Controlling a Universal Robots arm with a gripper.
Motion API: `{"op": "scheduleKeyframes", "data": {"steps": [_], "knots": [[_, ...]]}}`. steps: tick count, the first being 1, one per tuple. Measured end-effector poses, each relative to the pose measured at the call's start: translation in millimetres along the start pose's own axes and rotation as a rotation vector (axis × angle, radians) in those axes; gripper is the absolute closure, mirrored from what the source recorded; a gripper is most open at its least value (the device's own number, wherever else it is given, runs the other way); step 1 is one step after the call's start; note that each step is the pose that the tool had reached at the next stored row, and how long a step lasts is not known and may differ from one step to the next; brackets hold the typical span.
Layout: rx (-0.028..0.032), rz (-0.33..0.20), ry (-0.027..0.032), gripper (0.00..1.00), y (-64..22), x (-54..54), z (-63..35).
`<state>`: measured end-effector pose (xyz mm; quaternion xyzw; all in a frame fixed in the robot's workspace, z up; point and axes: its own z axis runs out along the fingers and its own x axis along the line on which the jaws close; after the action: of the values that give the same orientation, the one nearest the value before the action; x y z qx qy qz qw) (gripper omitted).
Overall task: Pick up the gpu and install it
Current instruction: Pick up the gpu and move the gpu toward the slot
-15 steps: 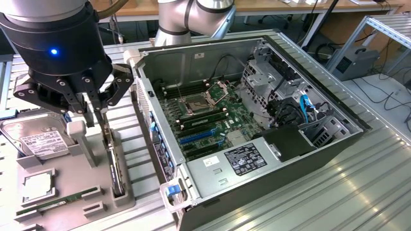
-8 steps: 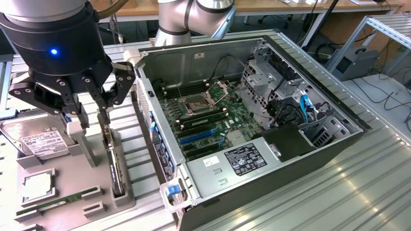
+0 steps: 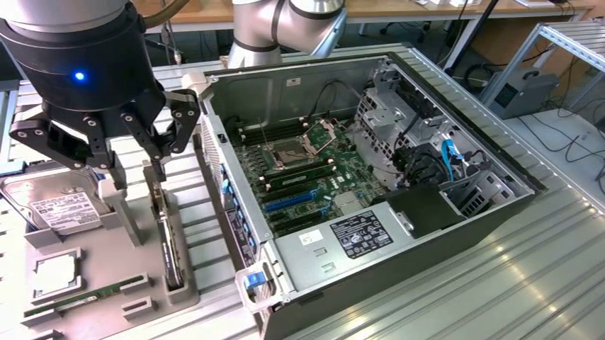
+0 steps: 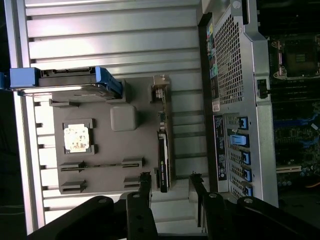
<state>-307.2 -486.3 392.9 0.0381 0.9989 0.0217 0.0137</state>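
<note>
The gpu (image 3: 167, 241) stands on edge in a slot of the grey holder (image 3: 113, 255), seen as a thin dark strip beside the open computer case (image 3: 378, 177). In the wrist view the gpu (image 4: 162, 162) runs lengthwise, with its metal bracket end (image 4: 160, 92) farthest from the fingers. My gripper (image 3: 132, 173) hangs open just above the card's near end. Its two black fingers (image 4: 145, 187) straddle the line of the card without touching it, and the card sits closer to one finger than the other.
The holder also carries a hard drive (image 3: 57, 205) with blue rails (image 4: 107, 80), a CPU chip (image 4: 76, 137) and a green memory stick (image 3: 85, 297). The case's motherboard (image 3: 302, 166) lies exposed with blue expansion slots (image 3: 288, 202). The case wall (image 4: 225, 65) stands close beside the holder.
</note>
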Motion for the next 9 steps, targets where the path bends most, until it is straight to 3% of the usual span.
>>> {"op": "scheduleKeyframes", "data": {"steps": [3,9], "knots": [[0.0000,0.000,0.0000,0.56,0.0,0.0,0.4],[0.0000,0.000,0.0000,0.56,-0.5,0.3,10.4]]}}
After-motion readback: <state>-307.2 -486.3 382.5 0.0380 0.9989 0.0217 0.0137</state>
